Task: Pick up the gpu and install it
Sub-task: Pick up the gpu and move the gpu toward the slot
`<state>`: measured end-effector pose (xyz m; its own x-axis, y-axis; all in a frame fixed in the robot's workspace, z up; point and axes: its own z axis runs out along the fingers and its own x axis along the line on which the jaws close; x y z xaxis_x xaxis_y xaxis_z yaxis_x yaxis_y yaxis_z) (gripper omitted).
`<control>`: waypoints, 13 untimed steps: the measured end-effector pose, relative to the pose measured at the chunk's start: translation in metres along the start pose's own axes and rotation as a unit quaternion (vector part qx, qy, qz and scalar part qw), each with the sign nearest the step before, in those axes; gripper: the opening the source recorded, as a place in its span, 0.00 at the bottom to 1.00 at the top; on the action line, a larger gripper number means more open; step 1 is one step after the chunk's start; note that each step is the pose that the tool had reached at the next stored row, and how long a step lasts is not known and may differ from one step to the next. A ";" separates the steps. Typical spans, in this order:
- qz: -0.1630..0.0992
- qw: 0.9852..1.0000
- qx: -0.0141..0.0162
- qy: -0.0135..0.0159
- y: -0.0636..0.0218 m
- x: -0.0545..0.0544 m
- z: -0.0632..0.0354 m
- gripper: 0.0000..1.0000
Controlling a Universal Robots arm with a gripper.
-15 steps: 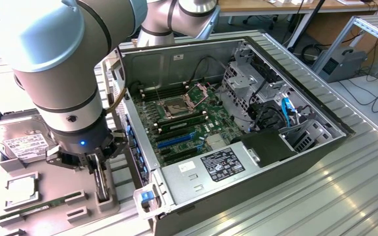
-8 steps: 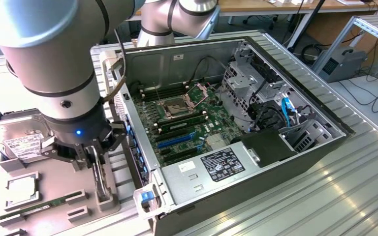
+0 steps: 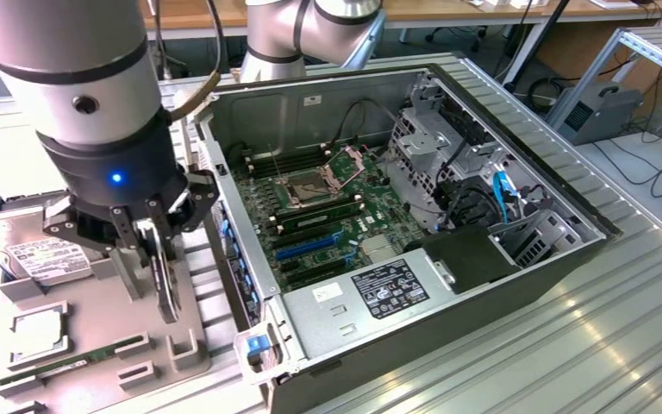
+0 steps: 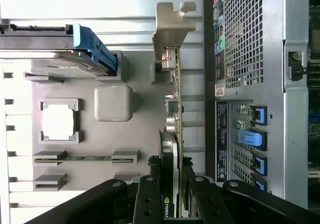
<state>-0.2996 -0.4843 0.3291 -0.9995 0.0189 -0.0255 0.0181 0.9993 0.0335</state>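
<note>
the gripper (image 3: 154, 259) (image 4: 172, 196) is standing nearest the exterior camera, at that view's left, hanging from the grey arm (image 3: 78, 86) with a blue light glowing on its wrist. its black fingers (image 4: 148, 196) are pinching the gpu (image 3: 169, 293) (image 4: 171, 149) on both flat faces, set at a middling width with the thin card filling the gap. the gpu is hanging edge-on and upright beneath the gripper, over the side of the grey tray (image 3: 90, 319) (image 4: 140, 134) that lies closest to the computer case (image 3: 296, 103) (image 4: 250, 33); whether its lower edge is touching the tray cannot be told. in the wrist view its silver bracket (image 4: 171, 26) is sticking out at the end far from the fingers.

on the tray, the memory stick (image 3: 61, 366) (image 4: 85, 159) is lying in its slot, the processor chip (image 3: 27, 335) (image 4: 57, 121) is sitting in a square pocket beside it, and the hard drive (image 3: 41, 257) (image 4: 55, 48) is resting beyond them.

just beside the tray the case is lying open on the ribbed metal table (image 3: 561, 345). inside, the labelled power supply (image 3: 383, 289) is sitting at the near end, then the motherboard (image 3: 331, 216) with its blue expansion slots (image 3: 308, 247) showing bare. in the wrist view, blue clips (image 4: 250, 138) are lining the case's rear panel.
</note>
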 end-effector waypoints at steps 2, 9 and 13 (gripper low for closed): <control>0.000 1.000 0.000 0.000 0.0003 0.000 -0.0097 0.27; 0.000 1.000 0.000 0.000 0.0012 -0.001 -0.0364 0.27; 0.000 1.000 0.000 0.000 0.0017 -0.001 -0.0507 0.27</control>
<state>-0.2996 -0.4843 0.3798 -0.9995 0.0190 -0.0254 0.0181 0.9993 0.0339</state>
